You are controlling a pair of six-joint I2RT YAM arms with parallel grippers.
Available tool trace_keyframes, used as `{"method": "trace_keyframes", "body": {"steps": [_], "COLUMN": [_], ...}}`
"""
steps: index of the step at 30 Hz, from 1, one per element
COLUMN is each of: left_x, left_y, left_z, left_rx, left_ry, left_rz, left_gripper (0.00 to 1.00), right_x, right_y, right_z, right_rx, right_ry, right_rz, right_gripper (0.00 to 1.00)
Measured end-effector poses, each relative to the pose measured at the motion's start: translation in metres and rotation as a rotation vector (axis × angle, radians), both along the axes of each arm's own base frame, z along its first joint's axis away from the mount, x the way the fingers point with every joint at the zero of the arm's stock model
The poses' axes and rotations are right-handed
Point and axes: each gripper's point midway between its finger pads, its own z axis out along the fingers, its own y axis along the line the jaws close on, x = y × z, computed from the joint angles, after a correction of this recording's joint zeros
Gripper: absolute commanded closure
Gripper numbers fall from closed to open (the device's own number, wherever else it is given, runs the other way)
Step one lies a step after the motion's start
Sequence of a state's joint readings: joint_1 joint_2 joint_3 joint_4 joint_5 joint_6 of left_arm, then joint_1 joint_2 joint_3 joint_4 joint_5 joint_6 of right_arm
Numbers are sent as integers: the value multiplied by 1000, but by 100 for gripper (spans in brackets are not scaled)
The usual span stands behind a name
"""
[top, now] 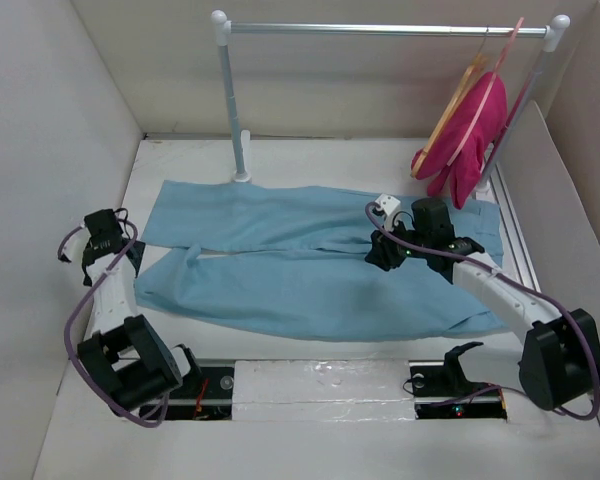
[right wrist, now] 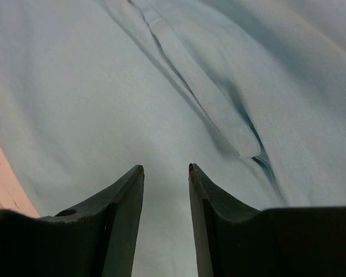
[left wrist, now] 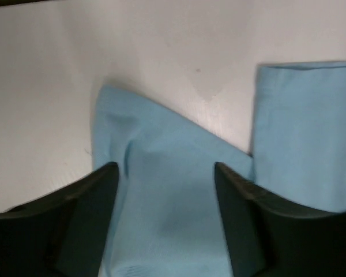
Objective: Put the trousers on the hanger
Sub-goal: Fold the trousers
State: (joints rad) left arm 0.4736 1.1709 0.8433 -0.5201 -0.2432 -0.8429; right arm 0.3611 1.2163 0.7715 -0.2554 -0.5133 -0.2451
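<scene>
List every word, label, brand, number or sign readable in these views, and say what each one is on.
None: no readable text in any view.
The trousers, hanger, pink garment and rail: plain, no print visible.
The small white part on the right arm: dark specks, too small to read as writing.

Trousers (top: 310, 270), one; hangers (top: 450, 110) (top: 507, 45), two; pink garment (top: 475, 135), one.
</scene>
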Motion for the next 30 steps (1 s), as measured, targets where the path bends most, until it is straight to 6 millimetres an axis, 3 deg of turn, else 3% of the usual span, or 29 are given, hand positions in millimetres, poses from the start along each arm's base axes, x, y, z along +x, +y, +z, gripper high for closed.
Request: {"method": "trace_keyframes", "body": {"steps": [3, 6, 13, 19, 22, 23, 24, 26, 27, 30], "left_x": [-9, -22, -66, -54, -47, -45, -42, -36, -33, -26], "left_y": [3, 12, 42, 37, 32, 29, 27, 26, 25, 25], "left_z": [-16, -20, -58, -80, -85, -87, -88, -91, -93, -93], "left_rx": [-13, -18, -107, -163, -166, -169, -172, -177, -182, -185], "left_ry": [65, 75, 141, 140, 119, 113, 110, 96, 93, 66], "left_rz": [26, 76, 213, 125, 82, 67, 56, 37, 29, 8], "left_gripper": [28, 40, 43, 39, 42, 48, 68, 86, 100, 100], "right_x": [-3, -5, -7, -10, -10, -11, -11, -13, -13, -12], "right_y": [0, 0, 0, -1, 0, 0, 1, 2, 2, 0], "right_z": [-2, -2, -3, -5, -5, -5, -5, -6, -6, -5], "right_rx": [-9, -9, -19, -24, -24, -23, -23, -23, -24, -27], "right_ry": [4, 7, 5, 18, 19, 21, 22, 26, 29, 27], "right_rz": [16, 30, 49, 54, 55, 55, 57, 57, 53, 32], "right_gripper": [57, 57, 57, 57, 57, 57, 57, 57, 57, 53]}}
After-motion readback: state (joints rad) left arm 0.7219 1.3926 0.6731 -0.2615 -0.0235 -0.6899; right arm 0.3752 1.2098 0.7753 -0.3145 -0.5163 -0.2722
